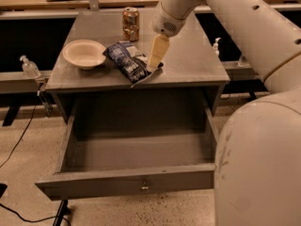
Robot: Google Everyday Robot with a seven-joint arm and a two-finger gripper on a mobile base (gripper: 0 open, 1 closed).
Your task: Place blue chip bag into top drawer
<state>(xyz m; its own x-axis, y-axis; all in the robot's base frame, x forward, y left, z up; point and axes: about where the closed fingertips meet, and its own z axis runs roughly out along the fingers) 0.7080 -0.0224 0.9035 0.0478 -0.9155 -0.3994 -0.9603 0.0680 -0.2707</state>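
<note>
The blue chip bag (pixel 128 63) lies crinkled on the grey cabinet top (pixel 188 65), left of centre near the front edge. My gripper (pixel 154 66) hangs from the pale arm and points down right at the bag's right end, touching or just above it. The top drawer (pixel 134 154) is pulled wide open below the cabinet top and holds nothing that I can see. Its front panel has a small metal knob (pixel 145 186) at centre.
A pale bowl (pixel 84 53) sits left of the bag. An orange-brown can (pixel 130 24) stands behind the bag. Small bottles stand at the left (pixel 29 68) and right (pixel 216 46) of the cabinet. My arm's large pale body (pixel 258 149) fills the right side. A cable (pixel 19 140) trails on the floor.
</note>
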